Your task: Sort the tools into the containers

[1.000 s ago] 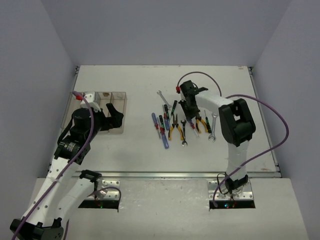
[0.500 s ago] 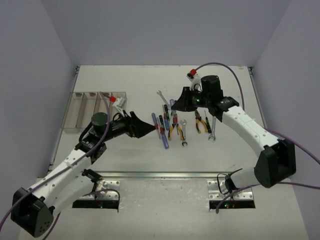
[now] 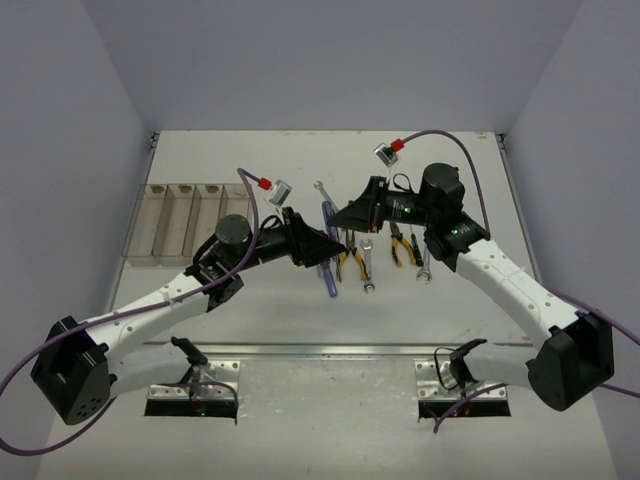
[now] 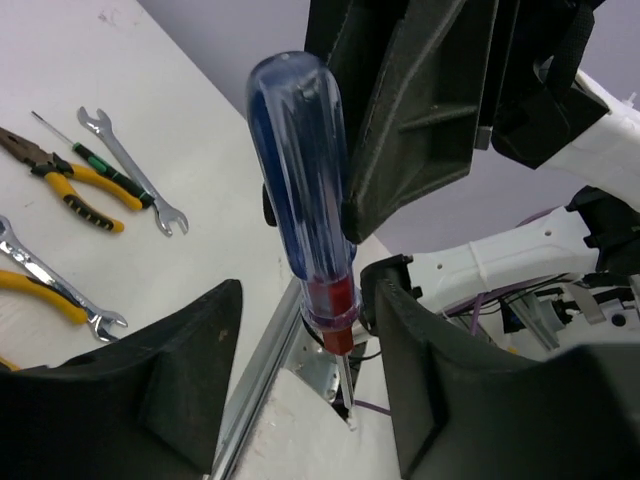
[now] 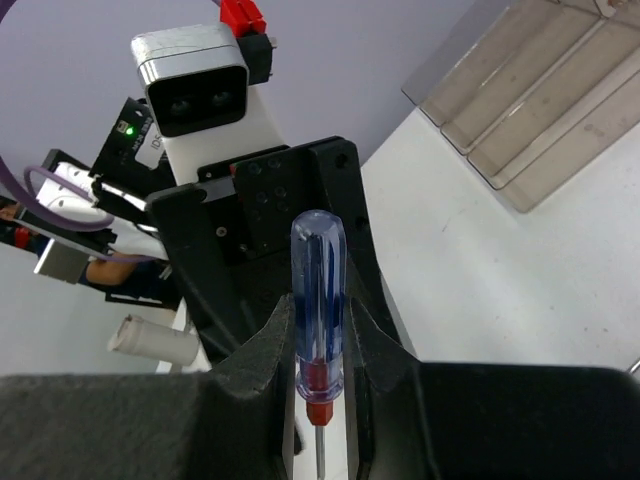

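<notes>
My right gripper is shut on a blue clear-handled screwdriver with a red collar, held level above the table's middle. My left gripper faces it; its fingers stand on either side of the screwdriver, a gap still showing on one side. In the top view the two grippers, left and right, meet over the row of tools. The containers, four clear bins, stand at the left, also seen in the right wrist view.
On the table lie yellow-handled pliers, a silver wrench, another pair of pliers, a wrench and a blue screwdriver. The left wrist view shows pliers, a wrench and a green screwdriver.
My left arm swung from the bins to the middle and its jaws narrowed around the screwdriver. My right arm lifted the blue screwdriver off the table and turned toward the left arm.
</notes>
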`<state>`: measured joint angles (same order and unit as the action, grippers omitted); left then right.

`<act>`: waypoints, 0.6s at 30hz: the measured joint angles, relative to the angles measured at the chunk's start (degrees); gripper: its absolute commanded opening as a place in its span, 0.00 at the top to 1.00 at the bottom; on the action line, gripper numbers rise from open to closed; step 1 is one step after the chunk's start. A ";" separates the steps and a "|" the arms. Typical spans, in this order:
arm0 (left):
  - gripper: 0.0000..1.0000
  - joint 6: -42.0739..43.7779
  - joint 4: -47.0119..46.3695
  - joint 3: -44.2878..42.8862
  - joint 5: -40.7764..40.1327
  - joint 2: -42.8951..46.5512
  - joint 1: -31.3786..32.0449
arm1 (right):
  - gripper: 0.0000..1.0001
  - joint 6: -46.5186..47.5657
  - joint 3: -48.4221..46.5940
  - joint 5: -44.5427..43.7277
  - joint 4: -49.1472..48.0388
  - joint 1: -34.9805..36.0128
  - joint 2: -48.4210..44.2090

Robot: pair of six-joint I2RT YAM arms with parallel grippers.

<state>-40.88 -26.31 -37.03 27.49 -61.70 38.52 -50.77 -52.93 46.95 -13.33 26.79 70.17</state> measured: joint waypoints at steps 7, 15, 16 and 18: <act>1.00 0.20 -2.08 -0.57 -1.54 -0.19 0.55 | 0.65 -1.22 0.00 0.01 -1.94 0.29 0.11; 1.00 7.70 15.30 -6.58 -17.43 4.35 0.57 | 0.01 2.77 -0.35 -4.42 5.22 -2.36 -1.65; 1.00 9.54 21.06 -9.79 -23.68 4.09 0.36 | 0.01 4.35 -0.56 -7.14 8.94 -4.58 -2.55; 1.00 12.73 30.83 -16.97 -35.35 1.64 -0.14 | 0.01 7.33 -0.61 -15.12 17.35 -8.53 -5.09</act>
<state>-28.15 4.52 -54.01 -7.86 -60.07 38.38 -43.44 -53.54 31.83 4.01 18.25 65.09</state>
